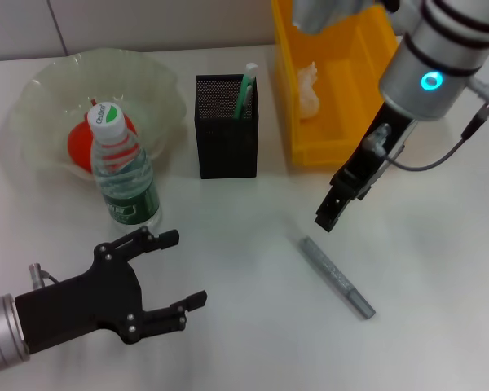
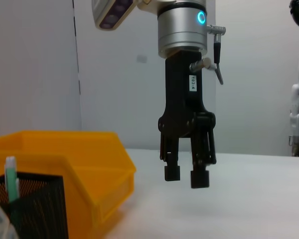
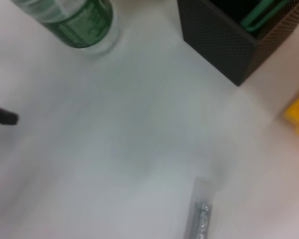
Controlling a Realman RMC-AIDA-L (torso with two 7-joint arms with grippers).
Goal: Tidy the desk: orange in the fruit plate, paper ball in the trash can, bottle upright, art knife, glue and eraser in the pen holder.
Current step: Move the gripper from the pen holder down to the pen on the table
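The grey art knife [image 1: 337,277] [image 3: 202,214] lies flat on the white desk. My right gripper [image 1: 326,218] [image 2: 185,175] hangs just above and behind it, almost fully open and holding nothing. The bottle [image 1: 124,175] [image 3: 79,20] stands upright in front of the fruit plate [image 1: 41,90], which holds the orange [image 1: 81,147]. The paper ball [image 1: 310,90] lies in the trash can [image 1: 326,151] [image 2: 89,164]. A green-and-white stick [image 1: 247,90] stands in the pen holder [image 1: 226,138] [image 2: 35,204]; I cannot tell if it is the glue. The eraser is out of view. My left gripper [image 1: 184,269] rests open at the front left.
The pen holder stands between the fruit plate and the trash can along the back of the desk. White desk surface lies around the art knife and between the two grippers.
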